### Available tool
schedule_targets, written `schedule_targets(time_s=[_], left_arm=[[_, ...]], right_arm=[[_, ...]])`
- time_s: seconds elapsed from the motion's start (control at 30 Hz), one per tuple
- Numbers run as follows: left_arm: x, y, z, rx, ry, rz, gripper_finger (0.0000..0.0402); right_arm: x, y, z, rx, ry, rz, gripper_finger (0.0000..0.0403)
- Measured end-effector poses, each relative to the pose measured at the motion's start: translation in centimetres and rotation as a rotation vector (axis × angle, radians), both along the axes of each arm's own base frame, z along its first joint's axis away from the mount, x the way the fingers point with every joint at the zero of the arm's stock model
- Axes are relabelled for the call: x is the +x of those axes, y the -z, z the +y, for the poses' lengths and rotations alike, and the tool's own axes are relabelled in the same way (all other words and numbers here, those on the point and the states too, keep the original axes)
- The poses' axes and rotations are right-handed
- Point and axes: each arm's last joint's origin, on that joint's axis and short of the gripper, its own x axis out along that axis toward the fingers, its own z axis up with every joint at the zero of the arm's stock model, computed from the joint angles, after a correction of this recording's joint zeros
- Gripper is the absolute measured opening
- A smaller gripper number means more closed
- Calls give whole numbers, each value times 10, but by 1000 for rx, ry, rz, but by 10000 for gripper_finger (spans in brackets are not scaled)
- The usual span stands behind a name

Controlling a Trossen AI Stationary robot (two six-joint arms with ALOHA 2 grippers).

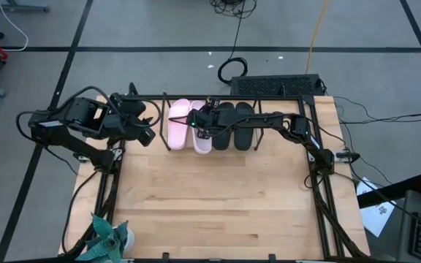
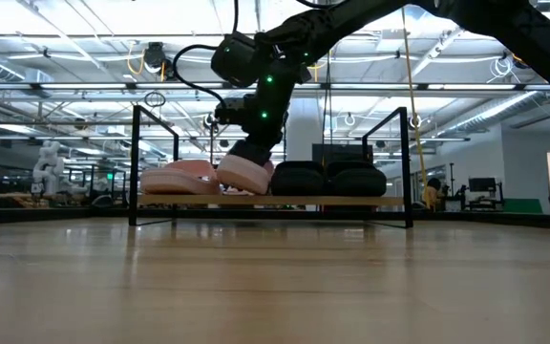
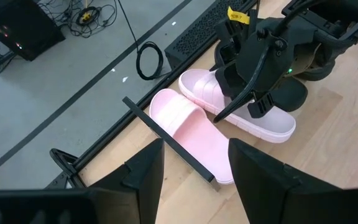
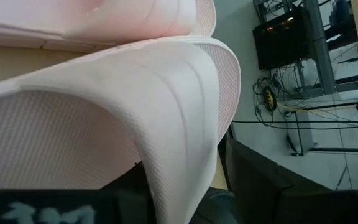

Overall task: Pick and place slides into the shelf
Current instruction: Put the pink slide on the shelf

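The shelf [image 1: 269,96] stands at the table's far edge with all the slides on its board [image 2: 275,201]. Two black slides [image 1: 234,126] lie side by side on its right part. One pale pink slide [image 3: 188,127] lies flat at the left. A second pink slide [image 3: 272,121] sits between them, under my right gripper [image 1: 205,124], which is shut on it. My left gripper [image 3: 194,174] hangs open above the shelf's left end, with nothing between its fingers. My right gripper has the second pink slide by its broad strap [image 4: 166,93]. A dark finger [image 4: 166,196] shows under the strap's edge; the other shows on the strap's outer side. The fingers slant down from the table's right side. The slide sits tilted on the shelf board, beside the first pink slide.
A black frame [image 1: 320,190] runs around the table. A teal leafy object [image 1: 108,237] sits at the near left corner. A black perforated box [image 1: 276,84] stands behind the shelf. Bare wood [image 1: 218,204] spreads in front of the shelf.
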Motion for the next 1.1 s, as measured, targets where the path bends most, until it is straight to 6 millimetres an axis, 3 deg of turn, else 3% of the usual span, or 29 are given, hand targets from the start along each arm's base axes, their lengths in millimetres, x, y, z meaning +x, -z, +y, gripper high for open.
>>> schedule_targets(time_s=[1.1], left_arm=[[1,0,-1,-36,-12,-17,182]], right_arm=[[-6,2,0,-12,68,36,137]])
